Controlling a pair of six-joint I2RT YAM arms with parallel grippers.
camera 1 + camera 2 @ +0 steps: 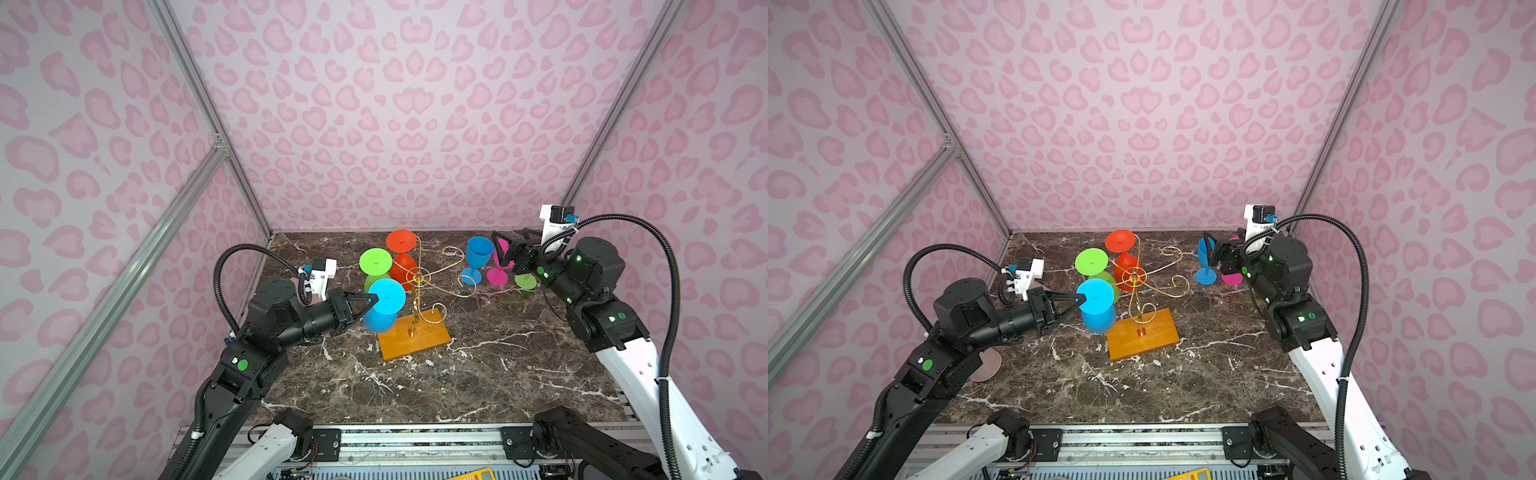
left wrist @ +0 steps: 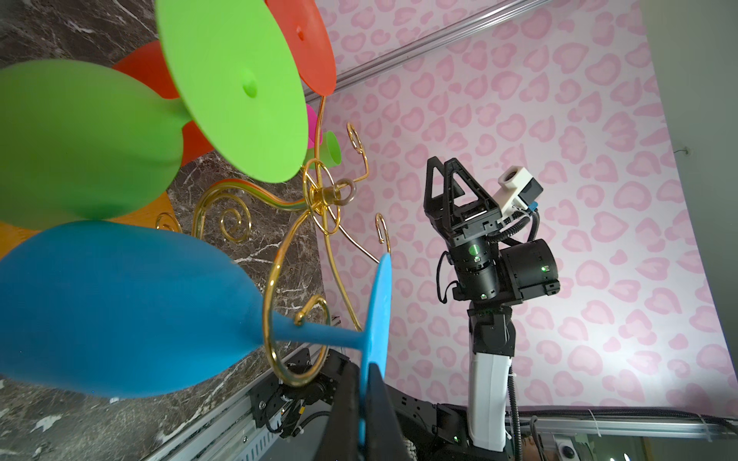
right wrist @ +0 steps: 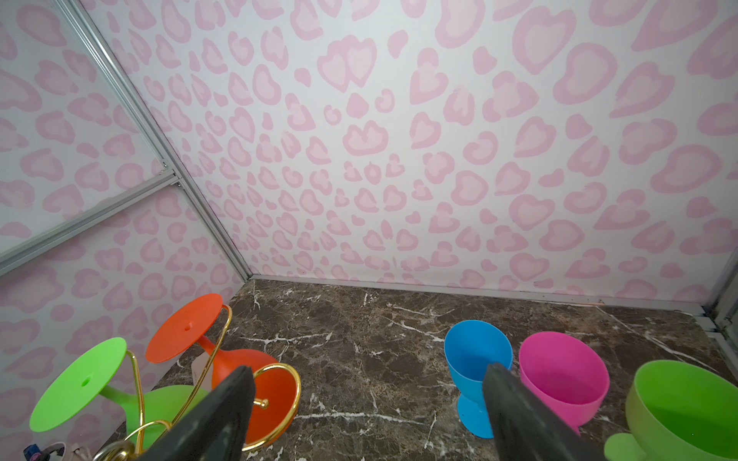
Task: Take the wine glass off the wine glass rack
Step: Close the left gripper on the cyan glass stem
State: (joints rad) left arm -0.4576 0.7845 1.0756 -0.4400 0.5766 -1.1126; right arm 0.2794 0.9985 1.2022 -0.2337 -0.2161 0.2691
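The gold wire wine glass rack point(image 1: 419, 277) stands mid-table on its orange wooden base point(image 1: 415, 337). Three glasses hang from it upside down. The nearest is a light blue wine glass point(image 1: 380, 320) point(image 2: 120, 311). My left gripper point(image 1: 374, 299) point(image 2: 364, 369) is shut on the rim of its round foot point(image 2: 377, 311). The stem sits inside a curled gold arm point(image 2: 275, 319). A green glass point(image 1: 375, 262) and a red glass point(image 1: 401, 241) hang behind it. My right gripper point(image 1: 503, 251) point(image 3: 369, 369) is open and holds nothing, at the back right.
Three glasses stand upright on the marble at the back right: blue point(image 3: 477, 359), pink point(image 3: 563, 375) and green point(image 3: 683, 407), close to the right gripper. A pale pink round thing point(image 1: 988, 363) lies under the left arm. Patterned walls enclose three sides.
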